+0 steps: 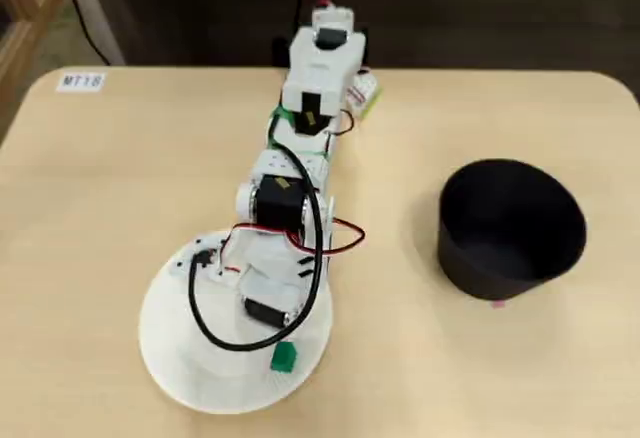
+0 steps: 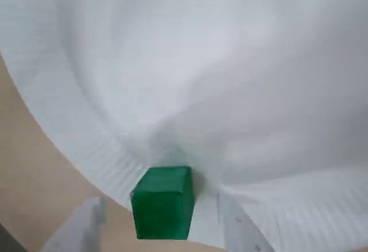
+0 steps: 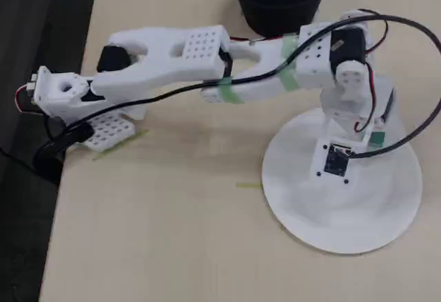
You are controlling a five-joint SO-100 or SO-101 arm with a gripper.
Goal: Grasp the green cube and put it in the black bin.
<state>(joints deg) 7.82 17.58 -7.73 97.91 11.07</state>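
The pincer (image 2: 158, 232) is spread, its two pale fingers (image 2: 75, 229) flanking the cube (image 2: 163, 202) with a gap on each side, so nothing is pinched. The cube sits between the fingertips on the ribbed rim of the plate (image 2: 230, 91), at the plate's edge, with bare table (image 2: 29, 177) just beyond. In a fixed view the cube (image 1: 284, 357) shows just past the pincer's tip, and the bin (image 1: 511, 228) stands well apart to the right, upright on the table.
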